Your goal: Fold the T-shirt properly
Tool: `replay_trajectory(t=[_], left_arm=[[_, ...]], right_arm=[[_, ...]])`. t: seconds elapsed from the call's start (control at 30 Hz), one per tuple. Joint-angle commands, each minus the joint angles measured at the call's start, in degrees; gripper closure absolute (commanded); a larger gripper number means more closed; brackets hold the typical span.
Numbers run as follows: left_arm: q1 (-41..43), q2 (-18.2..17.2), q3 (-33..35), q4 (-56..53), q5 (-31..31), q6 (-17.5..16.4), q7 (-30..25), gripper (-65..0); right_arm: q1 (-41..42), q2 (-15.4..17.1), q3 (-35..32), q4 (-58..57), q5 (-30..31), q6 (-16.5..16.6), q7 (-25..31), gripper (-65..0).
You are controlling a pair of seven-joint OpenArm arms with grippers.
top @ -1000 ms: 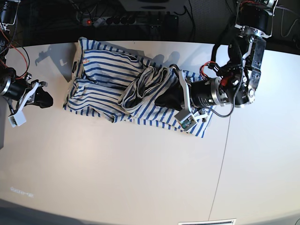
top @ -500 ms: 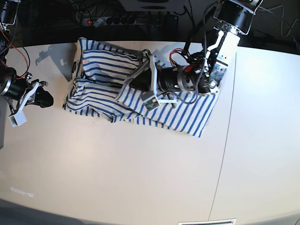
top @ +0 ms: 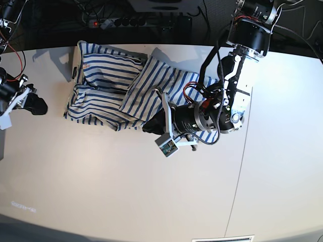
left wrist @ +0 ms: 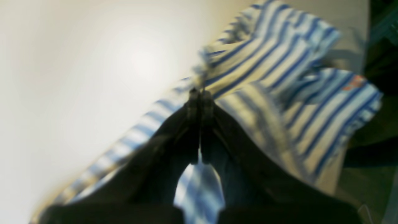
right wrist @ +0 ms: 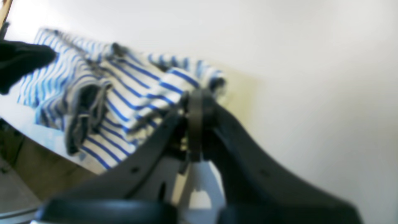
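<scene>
The T-shirt [top: 108, 75], white with blue stripes, lies bunched at the back middle of the table; its right part is folded over to the left. My left gripper [top: 148, 127] is at the shirt's front edge, shut on the fabric. In the left wrist view the jaws [left wrist: 199, 93] are closed with striped cloth [left wrist: 279, 62] at and beyond their tips, and a small orange mark [left wrist: 353, 82] shows far right. My right gripper [top: 38, 106] is shut and empty, left of the shirt and apart from it. The right wrist view shows its closed tips [right wrist: 196, 96] in front of the shirt [right wrist: 130, 81].
The pale table [top: 126, 191] has a seam line [top: 241, 171] on its right side. A power strip [top: 136, 21] and cables lie behind the back edge. The left arm's body [top: 217, 116] lies over the shirt's right end.
My left gripper has swung from over the shirt's middle leftward and then frontward, carrying fabric so the right part now lies folded over. The right gripper barely moved.
</scene>
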Motion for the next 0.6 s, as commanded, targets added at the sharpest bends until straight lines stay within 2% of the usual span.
replay_trajectory(t=[0.0, 0.07, 0.13, 0.27, 0.33, 0.43, 0.47, 0.57], left_arm=[[-1.2, -1.3, -1.3, 1.0, -1.5, 1.0, -0.4, 0.0], [-0.8, -4.2, -3.5, 1.0, -3.0, 1.0, 0.5, 0.0], [0.2, -7.1, -5.8, 1.0, -4.0, 1.0, 0.8, 0.0], [2.2, -11.4, -9.4, 1.0, -5.0, 1.0, 0.8, 0.0], [3.2, -12.7, -10.9, 1.0, -5.3, 1.0, 0.7, 0.0], [5.1, -14.3, -12.6, 1.0, -5.4, 1.0, 0.3, 0.0], [5.7, -14.7, -13.0, 1.0, -5.4, 1.0, 0.3, 0.0], [6.3, -15.7, -13.4, 1.0, -5.4, 1.0, 0.4, 0.0]], right_arm=[[-1.1, 1.2, 0.9, 0.8, 1.2, 3.2, 0.2, 0.0], [-3.8, 1.4, 1.2, 0.8, 1.2, 3.1, 0.0, 0.0], [-6.6, 1.2, 1.2, 0.8, 1.5, 3.1, 0.0, -4.5], [-10.1, 0.7, 1.1, 0.8, 1.7, 3.1, 0.1, -4.8], [-11.0, 0.4, 1.0, 0.8, 1.6, 3.1, 0.1, -11.6], [-11.8, -1.1, 0.9, 0.8, 1.6, 3.1, 0.2, -31.9], [-12.0, -1.8, 0.7, 0.8, 1.5, 3.1, 0.5, -36.3], [-11.9, -3.9, -1.8, 0.8, 1.7, 3.1, 0.7, -38.3]])
